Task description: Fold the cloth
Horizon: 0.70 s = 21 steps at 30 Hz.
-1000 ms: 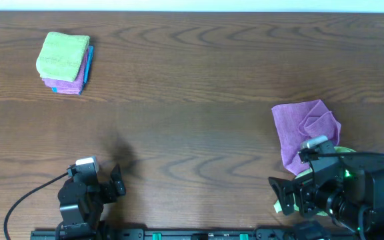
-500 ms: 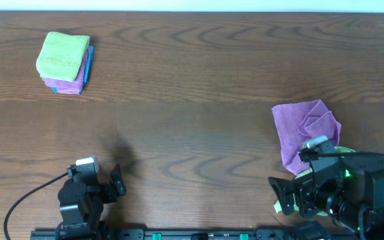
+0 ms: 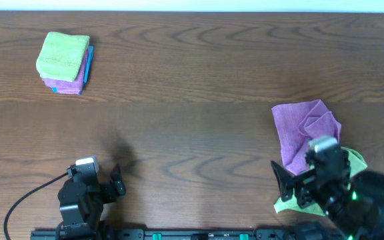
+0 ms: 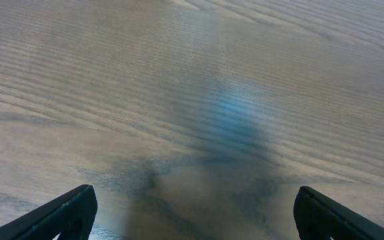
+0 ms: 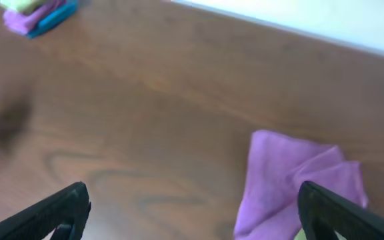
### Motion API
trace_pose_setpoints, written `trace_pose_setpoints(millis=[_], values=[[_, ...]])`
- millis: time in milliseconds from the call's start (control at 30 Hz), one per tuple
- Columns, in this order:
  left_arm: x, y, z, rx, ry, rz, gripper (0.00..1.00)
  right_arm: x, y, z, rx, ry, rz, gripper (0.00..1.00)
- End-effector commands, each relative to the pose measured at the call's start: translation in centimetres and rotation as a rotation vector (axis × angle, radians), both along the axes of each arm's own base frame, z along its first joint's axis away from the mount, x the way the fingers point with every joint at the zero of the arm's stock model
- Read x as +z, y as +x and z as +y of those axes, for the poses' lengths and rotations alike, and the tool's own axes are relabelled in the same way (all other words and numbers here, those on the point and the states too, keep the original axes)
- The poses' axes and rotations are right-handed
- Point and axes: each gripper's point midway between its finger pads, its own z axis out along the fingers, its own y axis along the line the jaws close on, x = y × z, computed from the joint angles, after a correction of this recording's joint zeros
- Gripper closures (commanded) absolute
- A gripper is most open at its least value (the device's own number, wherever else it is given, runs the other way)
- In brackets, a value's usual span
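The task is judged to be at its opening step: no fold has yet been made. The cloth (image 3: 356, 160) is seen only in part, as lime-green edges at the near right of the surface (image 3: 199, 80). It lies against a crumpled purple cloth (image 3: 302, 130) and is partly covered by the right arm above it. Whether it lies flat or bunched cannot be told.

The right fingers (image 5: 59, 210) are spread wide, and nothing is held between them. In the wrist view they are aimed across the wood towards the purple cloth. The left fingers (image 4: 72, 210) are likewise held wide apart over bare wood at the near left, well apart from any cloth.

For the next move, the lime-green cloth would probably have to be grasped beside the purple one. It would then need to be drawn onto open wood and laid flat, so that an edge or corner can be pinched.

No container is present. A folded stack (image 3: 63, 63) of green, purple and blue cloths is seen at the far left.
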Motion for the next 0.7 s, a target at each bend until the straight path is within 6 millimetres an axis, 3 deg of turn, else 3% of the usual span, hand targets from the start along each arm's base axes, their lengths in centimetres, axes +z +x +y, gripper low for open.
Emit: trace_pose_setpoints(millis=[0, 367, 667], values=[[-0.9, -0.3, 0.2, 0.019, -0.005, 0.025, 0.05, -2.2, 0.1, -1.1, -0.025, -0.061, -0.057, 0.01], [-0.9, -0.3, 0.2, 0.019, -0.005, 0.025, 0.05, -11.0, 0.4, -2.4, -0.097, -0.061, -0.073, 0.01], [-0.9, -0.3, 0.2, 0.019, -0.005, 0.025, 0.05, -15.4, 0.5, -2.4, -0.093, -0.07, 0.001, 0.01]])
